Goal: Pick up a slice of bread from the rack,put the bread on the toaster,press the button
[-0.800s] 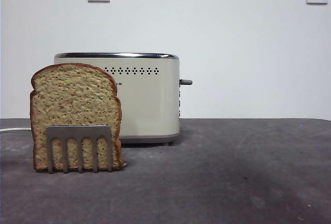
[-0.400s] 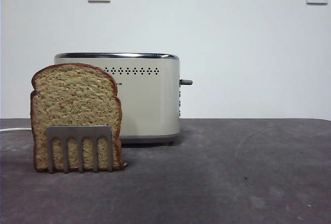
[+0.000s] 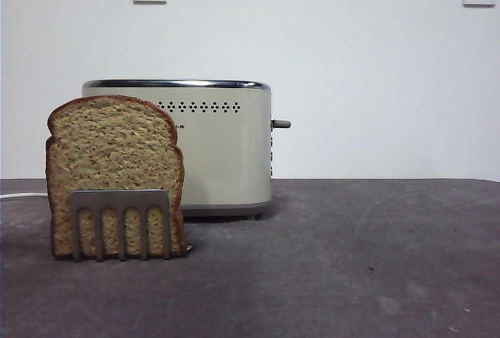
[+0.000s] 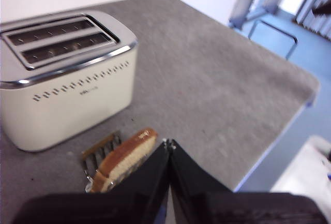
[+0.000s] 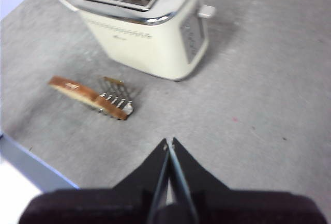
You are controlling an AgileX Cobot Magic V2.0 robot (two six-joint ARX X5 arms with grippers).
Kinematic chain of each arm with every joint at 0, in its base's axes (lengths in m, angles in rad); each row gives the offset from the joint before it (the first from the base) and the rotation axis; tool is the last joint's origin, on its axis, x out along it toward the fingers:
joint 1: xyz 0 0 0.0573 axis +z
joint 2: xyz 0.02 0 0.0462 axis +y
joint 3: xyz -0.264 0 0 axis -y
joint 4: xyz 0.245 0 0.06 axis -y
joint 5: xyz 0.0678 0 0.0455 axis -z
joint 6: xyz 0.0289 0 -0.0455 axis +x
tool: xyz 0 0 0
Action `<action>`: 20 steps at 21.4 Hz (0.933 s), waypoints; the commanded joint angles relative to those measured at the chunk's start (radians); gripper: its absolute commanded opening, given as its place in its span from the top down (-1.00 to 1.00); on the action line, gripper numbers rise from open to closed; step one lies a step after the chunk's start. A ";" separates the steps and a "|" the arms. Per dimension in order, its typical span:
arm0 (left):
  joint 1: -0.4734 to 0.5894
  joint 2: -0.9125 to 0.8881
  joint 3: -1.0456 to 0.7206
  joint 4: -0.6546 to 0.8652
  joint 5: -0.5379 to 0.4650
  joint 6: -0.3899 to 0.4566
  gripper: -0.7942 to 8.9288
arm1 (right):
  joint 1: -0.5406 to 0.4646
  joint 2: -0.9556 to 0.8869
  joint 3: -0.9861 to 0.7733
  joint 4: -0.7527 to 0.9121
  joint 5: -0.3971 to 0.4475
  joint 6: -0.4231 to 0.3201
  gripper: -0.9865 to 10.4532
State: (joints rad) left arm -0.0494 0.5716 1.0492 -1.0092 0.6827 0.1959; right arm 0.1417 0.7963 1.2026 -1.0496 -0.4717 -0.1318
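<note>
In the front view, the slice of bread (image 3: 114,176) stood upright in the rack (image 3: 119,222) on the grey table (image 3: 351,260), its rounded top rising well above the steel prongs. The toaster (image 3: 211,147) sat just behind and to one side of it, partly hidden by the slice, with the button (image 3: 281,124) sticking out sideways from its narrow end; neither arm showed here. In the left wrist view, the left end effector (image 4: 169,143) hung above the table with its two black jaws pressed together and holding nothing, their tips near the slice of bread (image 4: 125,158) in the rack (image 4: 98,151), and the toaster (image 4: 64,74) beyond with both slots bare. In the right wrist view, the right end effector (image 5: 169,142) hovered likewise with jaws pressed together and nothing between them, well apart from the rack (image 5: 117,98), the slice of bread (image 5: 77,92), the toaster (image 5: 142,22) and its button (image 5: 206,11).
</note>
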 commanded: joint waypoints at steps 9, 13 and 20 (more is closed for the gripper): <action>-0.054 -0.002 0.002 0.045 -0.002 0.072 -0.28 | 0.062 0.002 0.002 -0.010 -0.001 -0.019 0.85; -0.143 0.048 0.006 0.058 -0.062 0.173 -0.28 | 0.064 0.002 0.001 -0.014 -0.001 -0.020 0.85; -0.367 0.256 0.006 0.063 -0.304 0.329 -0.28 | 0.064 0.011 0.001 -0.015 -0.002 -0.026 0.85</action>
State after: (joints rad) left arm -0.4088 0.8200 1.0569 -0.9550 0.3862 0.4824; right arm 0.2035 0.8070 1.2026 -1.0676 -0.4717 -0.1474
